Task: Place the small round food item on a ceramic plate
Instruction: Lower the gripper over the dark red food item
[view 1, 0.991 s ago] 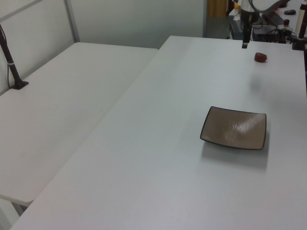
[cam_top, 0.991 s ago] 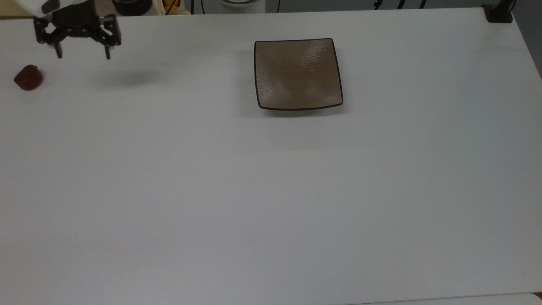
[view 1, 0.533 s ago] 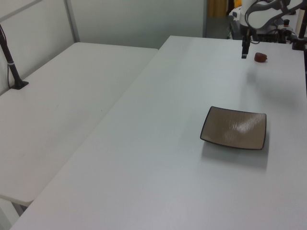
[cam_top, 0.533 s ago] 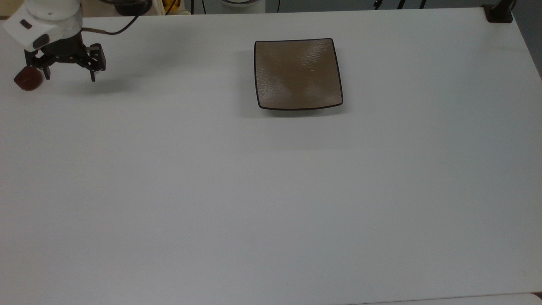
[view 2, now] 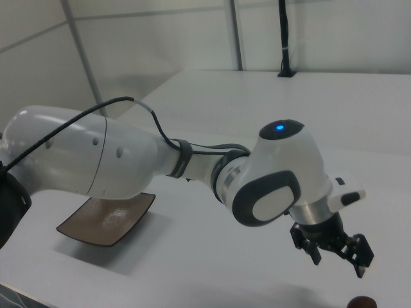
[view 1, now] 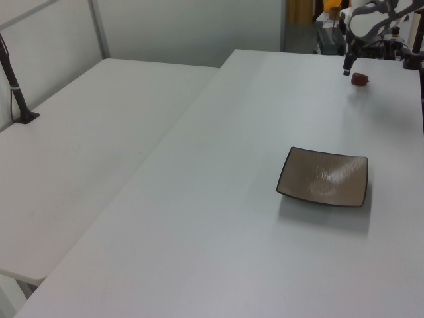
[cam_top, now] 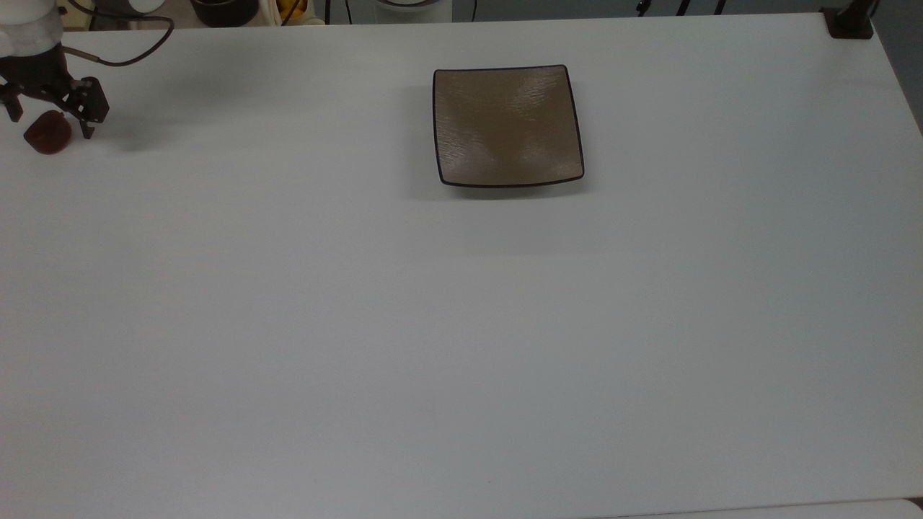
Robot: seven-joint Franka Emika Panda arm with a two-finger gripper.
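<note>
1. The small round food item [cam_top: 48, 135] lies on the white table [cam_top: 461, 324], well apart from the ceramic plate [cam_top: 507, 126] and toward the top view's left edge. It shows also at the bottom of the right view [view 2: 361, 301].

2. The gripper [cam_top: 47, 119] hangs just above the food item. Its fingers are spread wide, one to each side of the lump in the top view, and they hold nothing. In the right view [view 2: 334, 252] the fingertips sit clear of the lump, so it appears not yet low enough to close.

3. The plate is bare; the placing step is not begun.

4. Risk: the lump is glossy and rounded with a pointed side. A closure taken too high, or off its middle, would likely squeeze it out sideways.

5. Risk: the lump lies near the table edge, away from the plate. A nudge from a descending fingertip could roll it out of reach or off the table.
</note>
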